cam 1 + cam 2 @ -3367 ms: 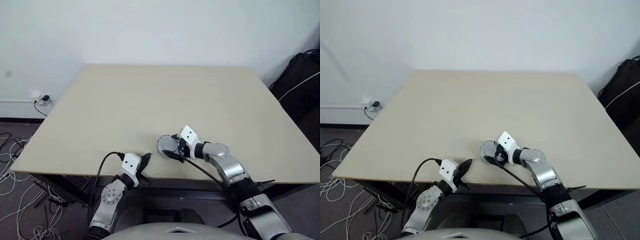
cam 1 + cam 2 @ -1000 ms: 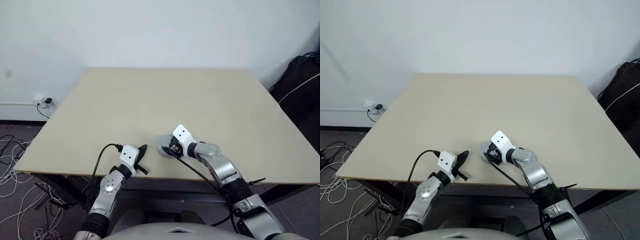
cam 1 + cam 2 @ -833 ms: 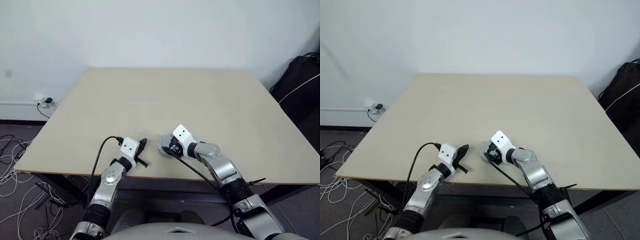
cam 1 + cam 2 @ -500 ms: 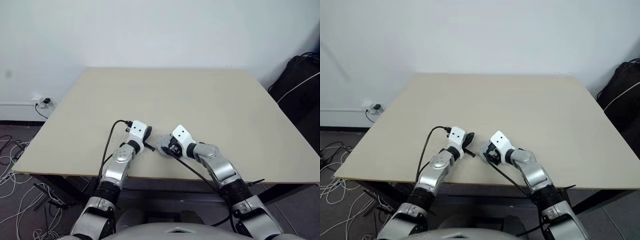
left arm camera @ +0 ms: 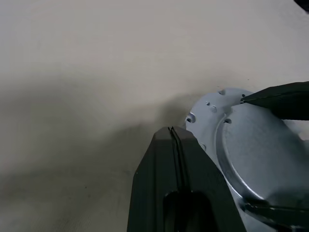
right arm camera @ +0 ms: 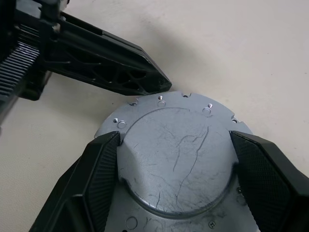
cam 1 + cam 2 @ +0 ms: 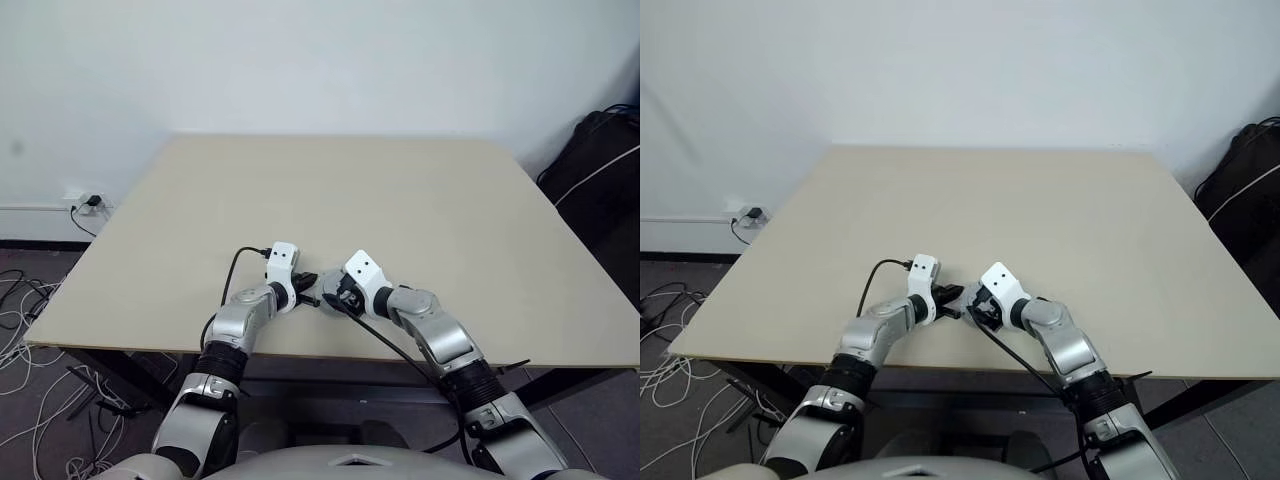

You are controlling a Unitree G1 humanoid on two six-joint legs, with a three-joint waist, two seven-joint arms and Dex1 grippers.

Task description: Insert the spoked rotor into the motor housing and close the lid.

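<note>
The lid (image 6: 178, 159), a silver-grey disc with its smooth face and raised middle up, lies flat on the beige table (image 7: 330, 190) near the front edge. My right gripper (image 6: 175, 137) is shut on it, one finger on each side of the raised middle. My left gripper (image 5: 170, 129) is shut and empty, its tip against the lid's (image 5: 260, 159) rim; from the head it (image 7: 306, 284) points right toward the right gripper (image 7: 332, 296). The spoked rotor and the motor housing are hidden.
A black cable loops from the left wrist (image 7: 240, 262) over the table. The table's front edge (image 7: 330, 355) runs nearer to me than both hands. A black bag (image 7: 600, 160) stands at the right, loose cables (image 7: 20, 330) lie on the floor at the left.
The left arm came up from the table's front edge and swung forward and right until its shut tip reached the lid's rim. The right gripper and lid stayed put.
</note>
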